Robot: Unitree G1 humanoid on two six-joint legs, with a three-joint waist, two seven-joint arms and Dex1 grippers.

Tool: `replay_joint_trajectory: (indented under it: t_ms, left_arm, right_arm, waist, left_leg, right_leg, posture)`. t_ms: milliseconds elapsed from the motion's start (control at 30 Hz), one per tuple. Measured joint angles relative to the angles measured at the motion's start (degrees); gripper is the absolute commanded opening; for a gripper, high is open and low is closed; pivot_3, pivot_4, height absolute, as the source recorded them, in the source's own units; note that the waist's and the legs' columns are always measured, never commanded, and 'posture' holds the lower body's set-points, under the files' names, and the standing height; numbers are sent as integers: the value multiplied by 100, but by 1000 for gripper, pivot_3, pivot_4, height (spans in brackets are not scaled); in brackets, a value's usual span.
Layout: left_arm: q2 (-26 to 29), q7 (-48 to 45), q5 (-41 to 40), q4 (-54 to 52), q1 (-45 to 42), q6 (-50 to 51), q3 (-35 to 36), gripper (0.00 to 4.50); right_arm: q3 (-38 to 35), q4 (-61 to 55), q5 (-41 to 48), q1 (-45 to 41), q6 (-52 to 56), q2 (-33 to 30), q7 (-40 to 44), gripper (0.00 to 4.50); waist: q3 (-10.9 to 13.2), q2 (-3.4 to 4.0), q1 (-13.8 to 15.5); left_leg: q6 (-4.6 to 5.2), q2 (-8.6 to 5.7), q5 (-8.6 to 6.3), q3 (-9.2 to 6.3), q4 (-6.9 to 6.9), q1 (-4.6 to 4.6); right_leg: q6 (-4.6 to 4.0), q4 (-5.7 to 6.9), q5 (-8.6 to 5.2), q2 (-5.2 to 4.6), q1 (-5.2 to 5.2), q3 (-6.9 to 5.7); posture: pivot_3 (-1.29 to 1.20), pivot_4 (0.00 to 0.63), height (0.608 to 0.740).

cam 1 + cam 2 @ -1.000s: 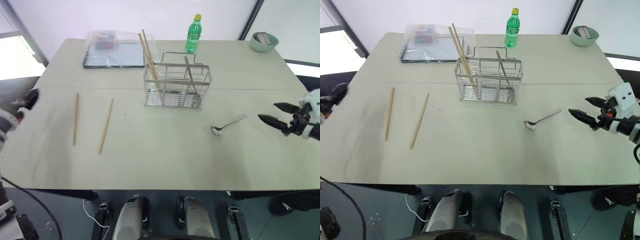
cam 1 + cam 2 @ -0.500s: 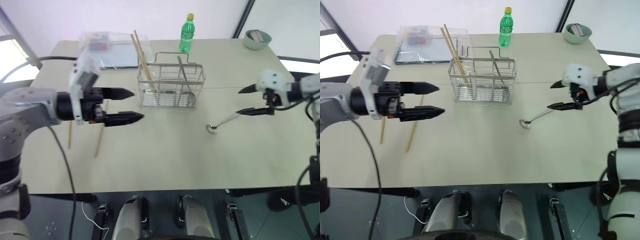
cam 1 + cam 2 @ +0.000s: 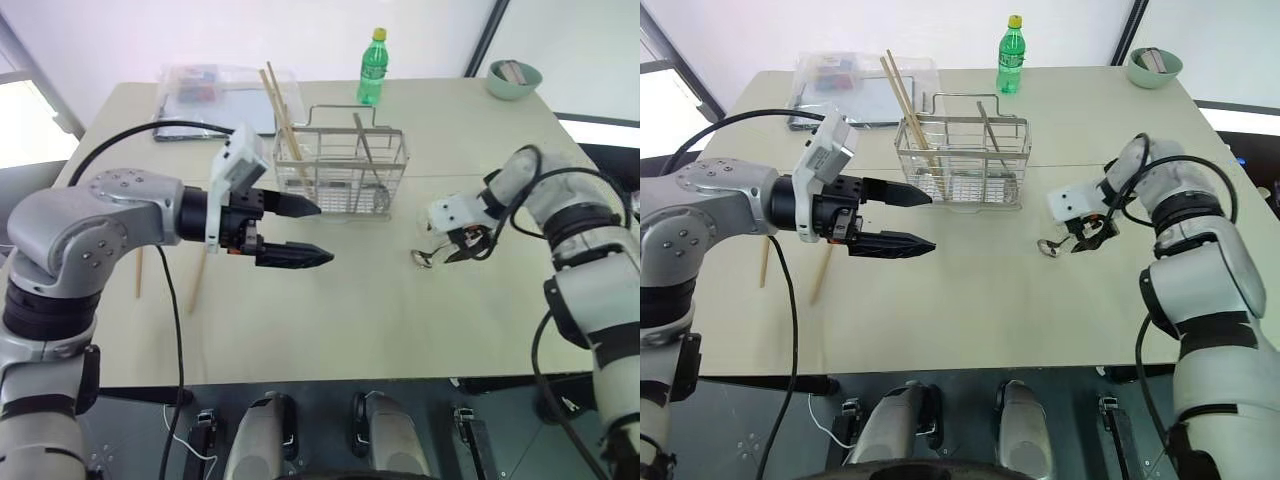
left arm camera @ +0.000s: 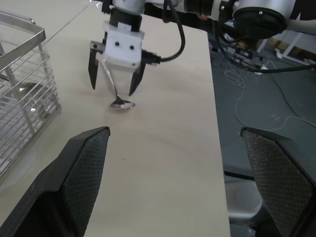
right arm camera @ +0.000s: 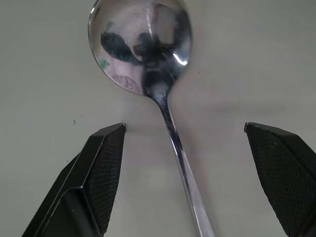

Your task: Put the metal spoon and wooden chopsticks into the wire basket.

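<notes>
My right jaws (image 5: 183,182), spread wide, straddle the slim handle of the small shiny metal spoon (image 5: 148,59) lying on the pale worktop (image 3: 400,330), beside the silver wire-grid basket (image 3: 345,172). My left jaws (image 3: 305,232) hang open above the worktop. No lettering on the green plastic bottle (image 3: 371,67) is readable.

Both arms: grey-silver rounded shells w/ black joint bands, black cables looping alongside. Left gripper (image 3: 300,232): white boxy wrist block, two long tapered black fingers, textured pads. Right gripper (image 4: 116,81): same build, white block w/ small screw holes.
</notes>
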Motion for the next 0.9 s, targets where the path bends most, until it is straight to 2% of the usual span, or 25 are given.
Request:
replay_joint_trajectory:
  t_ms: [100,200,300,533,667,767,833,900]
  left_arm:
    - [-20,71,-6,-12,-5,27,46,4500]
    - [-58,151,-11,-17,-87,38,54,4500]
    - [-57,162,-40,-52,-142,43,109,4500]
    - [-32,161,-24,-56,-141,49,170,4500]
    - [4,153,21,-42,-138,39,192,4500]
    - [39,161,22,20,-106,29,267,4500]
    - [77,163,38,41,-63,4,367,4500]
    - [176,169,162,80,3,-72,431,4500]
  right_arm:
    - [14,88,-121,-25,-14,76,-36,3074]
    - [32,142,-221,-25,-18,144,15,1648]
    - [-2,181,-226,-22,-12,183,36,41]
    - [-202,180,-159,50,-108,174,-17,41]
    - [-666,90,386,272,-197,163,258,41]
    - [-1147,-625,1410,630,179,36,939,41]
    - [-1234,-1818,2503,1143,1050,-334,1174,41]
    - [-1401,-3105,3599,1597,2406,-738,1263,41]
  waist:
    - [-4,-7,-14]
    - [-8,-14,-26]
    - [-8,-13,-58]
    - [-7,-12,-128]
    - [-1,-3,-140]
    - [1,-3,-126]
    - [4,-1,-73]
    - [7,4,-12]
  left_leg:
    - [0,0,0,-3,0,15]
    - [-2,2,-1,-8,1,36]
    - [-3,5,-1,-9,-1,52]
    - [-8,5,2,-14,-4,55]
    - [-12,5,5,-13,-9,55]
    - [-12,10,5,-13,-10,54]
    - [-11,10,5,-17,-9,52]
    - [-10,10,4,-16,-8,52]
  right_leg:
    - [0,-2,0,2,17,0]
    - [-1,-3,0,4,39,-1]
    - [-5,1,-2,4,51,0]
    - [-15,5,-7,7,53,-1]
    - [-16,6,-8,7,51,-1]
    - [-16,5,-9,7,50,-1]
    - [-15,5,-9,2,51,-2]
    - [-16,5,-9,-2,50,-2]
  posture:
    - [0,150,707]
    - [0,150,707]
    - [0,150,707]
    - [0,150,707]
    - [0,150,707]
    - [0,150,707]
    - [0,150,707]
    - [0,150,707]
